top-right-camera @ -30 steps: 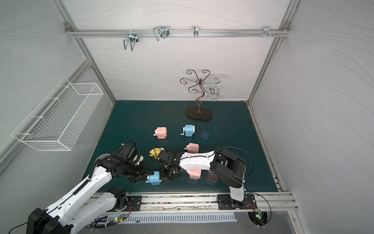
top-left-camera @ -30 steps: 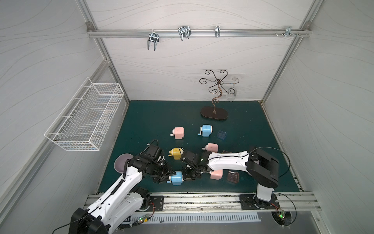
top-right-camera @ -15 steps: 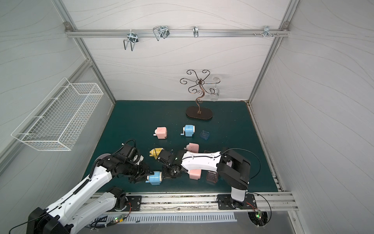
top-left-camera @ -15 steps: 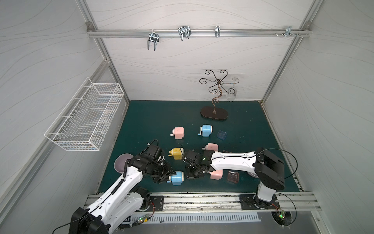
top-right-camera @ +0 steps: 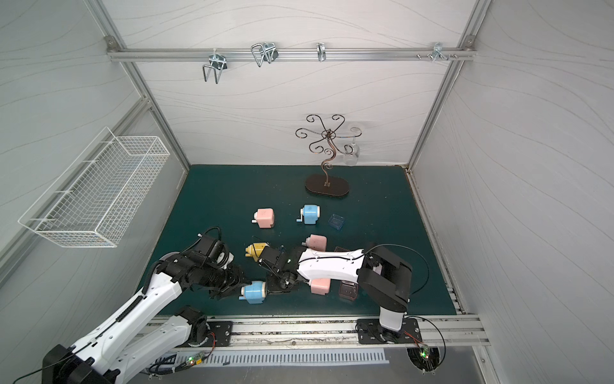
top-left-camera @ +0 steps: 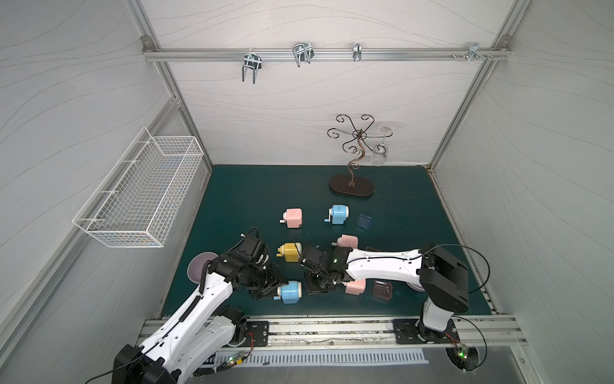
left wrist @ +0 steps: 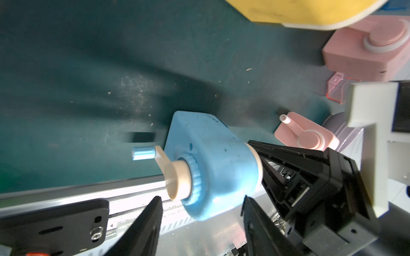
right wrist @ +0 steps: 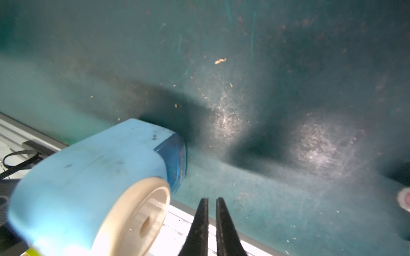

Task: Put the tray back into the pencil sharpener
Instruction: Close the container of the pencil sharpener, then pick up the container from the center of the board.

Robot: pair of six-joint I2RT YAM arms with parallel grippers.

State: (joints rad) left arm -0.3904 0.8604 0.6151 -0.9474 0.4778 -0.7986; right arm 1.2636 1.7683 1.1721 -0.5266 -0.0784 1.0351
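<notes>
The blue pencil sharpener (top-left-camera: 290, 292) (top-right-camera: 254, 292) stands upright near the front edge of the green mat. Its dark blue tray (right wrist: 175, 159) sits pushed into the body. My left gripper (left wrist: 200, 199) (top-left-camera: 269, 292) is open, its jaws standing apart on either side of the crank end (left wrist: 175, 177) without pressing it. My right gripper (right wrist: 211, 199) (top-left-camera: 312, 290) is at the sharpener's cream front end (right wrist: 137, 219). Its fingers are almost together with nothing between them.
Other sharpeners stand on the mat: pink (top-left-camera: 293, 217), blue (top-left-camera: 339, 214), yellow (top-left-camera: 290, 251), pink (top-left-camera: 347, 240), pink (top-left-camera: 355, 286). Loose trays lie at the right: blue (top-left-camera: 364, 221) and dark red (top-left-camera: 382, 290). A jewellery stand (top-left-camera: 352, 189), a purple disc (top-left-camera: 199, 271) and the wall basket (top-left-camera: 143, 196) are around.
The left jaws have spread apart from the blue sharpener. The right arm's elbow has swung right and its fingertips have parted by a thin slit.
</notes>
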